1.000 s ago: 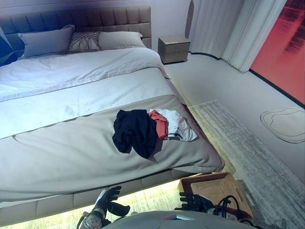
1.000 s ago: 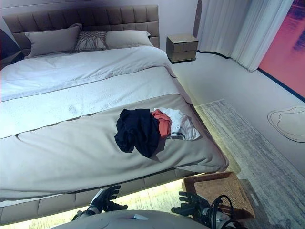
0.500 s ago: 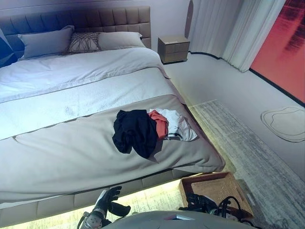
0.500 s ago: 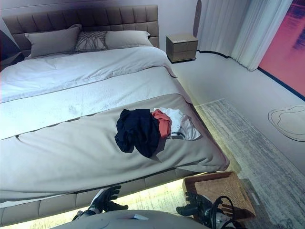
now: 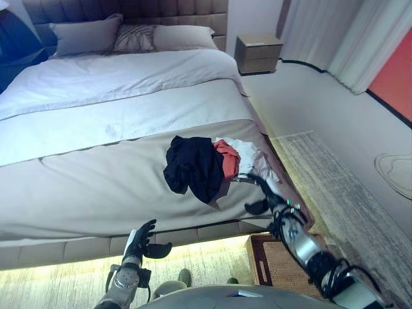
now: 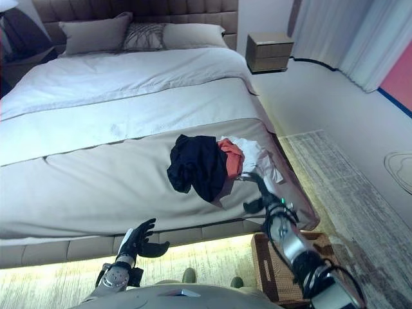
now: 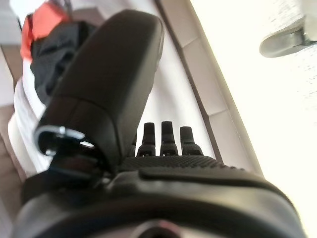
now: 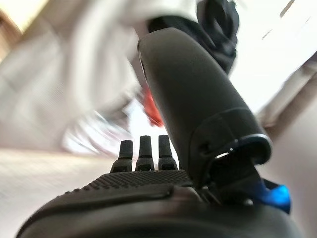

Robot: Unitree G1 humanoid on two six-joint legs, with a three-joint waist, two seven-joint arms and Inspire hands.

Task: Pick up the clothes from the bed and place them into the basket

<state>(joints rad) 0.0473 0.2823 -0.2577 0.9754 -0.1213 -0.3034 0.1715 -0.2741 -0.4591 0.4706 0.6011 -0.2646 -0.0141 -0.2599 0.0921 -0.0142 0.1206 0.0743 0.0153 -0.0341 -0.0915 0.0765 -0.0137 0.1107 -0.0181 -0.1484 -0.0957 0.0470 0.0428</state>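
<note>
We are finding no readable text, label, number or sign anywhere: nothing legible is showing on the clothes, the bed, the basket or the nightstand.

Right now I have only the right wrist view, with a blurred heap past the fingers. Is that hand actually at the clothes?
Observer: Yes. In the head views the right hand is open at the near edge of the clothes pile, beside the white garment. I cannot tell whether it touches.
Operator: Where is the basket?
Observer: The basket stands on the floor by the foot corner of the bed, below the right arm.
Operator: And the other hand?
Observer: The left hand is low in front of the bed's foot, open and empty.
</note>
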